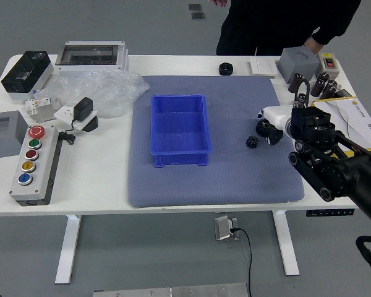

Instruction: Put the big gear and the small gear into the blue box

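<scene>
Robot's right hand (pixel 276 116), white and black, is over the big gear (pixel 263 127), partly covering it; can't tell if the hand is spread, closed or pinching the gear. Small gear (pixel 252 142) lies near the hand on the blue mat (pixel 235 182), just beside the big one. Blue box (pixel 180 133) sits on the mat, left of both gears in view, well apart from the hand. Black round piece (pixel 226 68) near the table's far edge. Person's one hand (pixel 313 45) by the gray block (pixel 298 64), other (pixel 219 2) at top edge of view.
</scene>
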You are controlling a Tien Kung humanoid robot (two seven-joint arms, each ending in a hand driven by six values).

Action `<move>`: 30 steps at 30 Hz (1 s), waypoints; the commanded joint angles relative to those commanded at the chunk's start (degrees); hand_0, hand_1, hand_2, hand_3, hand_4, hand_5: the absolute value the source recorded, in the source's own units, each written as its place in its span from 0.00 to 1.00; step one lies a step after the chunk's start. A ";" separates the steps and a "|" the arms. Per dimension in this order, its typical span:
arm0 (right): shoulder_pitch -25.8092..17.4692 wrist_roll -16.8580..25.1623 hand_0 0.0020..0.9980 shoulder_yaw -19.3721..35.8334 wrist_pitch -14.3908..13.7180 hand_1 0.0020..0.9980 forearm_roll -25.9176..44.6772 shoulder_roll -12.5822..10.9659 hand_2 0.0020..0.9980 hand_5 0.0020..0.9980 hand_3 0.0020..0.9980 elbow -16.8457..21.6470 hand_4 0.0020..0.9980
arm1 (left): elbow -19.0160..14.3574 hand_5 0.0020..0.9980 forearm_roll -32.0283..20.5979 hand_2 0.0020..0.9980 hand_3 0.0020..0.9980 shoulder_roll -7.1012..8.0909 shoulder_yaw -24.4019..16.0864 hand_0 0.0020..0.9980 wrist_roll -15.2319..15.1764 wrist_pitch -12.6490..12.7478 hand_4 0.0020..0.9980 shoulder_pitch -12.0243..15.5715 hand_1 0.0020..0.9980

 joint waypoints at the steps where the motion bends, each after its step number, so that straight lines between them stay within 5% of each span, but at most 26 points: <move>1: 0.04 0.02 0.85 0.02 -0.05 0.81 -0.02 0.05 0.89 0.08 0.88 -0.19 0.61 | 0.00 0.38 0.03 0.78 0.76 -0.02 0.00 0.83 0.00 -0.01 0.66 -0.01 0.79; 21: 1.15 0.49 0.84 0.06 -1.18 0.79 -0.47 1.90 0.87 0.08 0.86 -4.00 0.61 | 0.00 0.38 0.81 0.78 0.76 -0.17 -0.07 0.83 0.15 -0.22 0.66 -0.21 0.79; 27: 1.26 0.57 0.82 -0.18 -2.05 0.75 -0.62 2.27 0.82 0.08 0.80 -4.59 0.60 | 0.00 0.38 0.92 0.78 0.76 -0.19 -0.08 0.83 0.17 -0.24 0.66 -0.22 0.79; 28: 1.26 0.60 0.70 -0.22 -2.22 0.65 -0.65 2.30 0.73 0.10 0.69 -4.64 0.58 | 0.00 0.38 0.92 0.78 0.76 -0.19 -0.08 0.83 0.16 -0.24 0.66 -0.23 0.79; 30: 1.26 0.64 0.70 -0.27 -2.52 0.65 -0.71 2.35 0.73 0.10 0.69 -4.72 0.58 | 0.00 0.38 0.90 0.78 0.76 -0.21 -0.07 0.83 0.17 -0.24 0.66 -0.22 0.79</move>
